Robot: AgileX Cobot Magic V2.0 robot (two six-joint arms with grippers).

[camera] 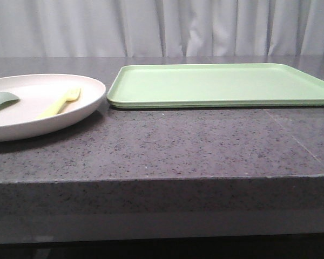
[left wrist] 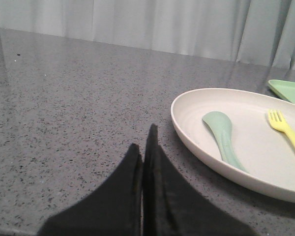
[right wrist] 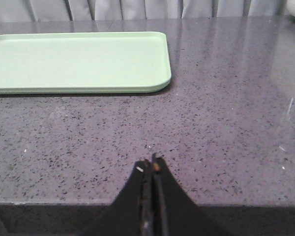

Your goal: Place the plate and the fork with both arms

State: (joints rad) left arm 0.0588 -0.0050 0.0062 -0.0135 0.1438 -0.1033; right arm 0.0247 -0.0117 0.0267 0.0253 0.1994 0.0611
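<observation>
- left gripper (left wrist: 145, 142) and right gripper (right wrist: 151, 164) both sitting pressed together, holding nothing
- fork (left wrist: 287, 132) lying in plate (left wrist: 196, 142) — spreading fingers first; gripping the plate's rim level

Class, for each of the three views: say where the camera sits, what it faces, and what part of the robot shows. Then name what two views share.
Front view: low at the table edge, facing plate and tray; no robot part shows.
Left wrist view: on the left arm, facing plate, fork and spoon; shut left gripper shows.
Right wrist view: on the right arm, facing tray; shut right gripper shows.
Shared: front and left wrist both show the plate.
</observation>
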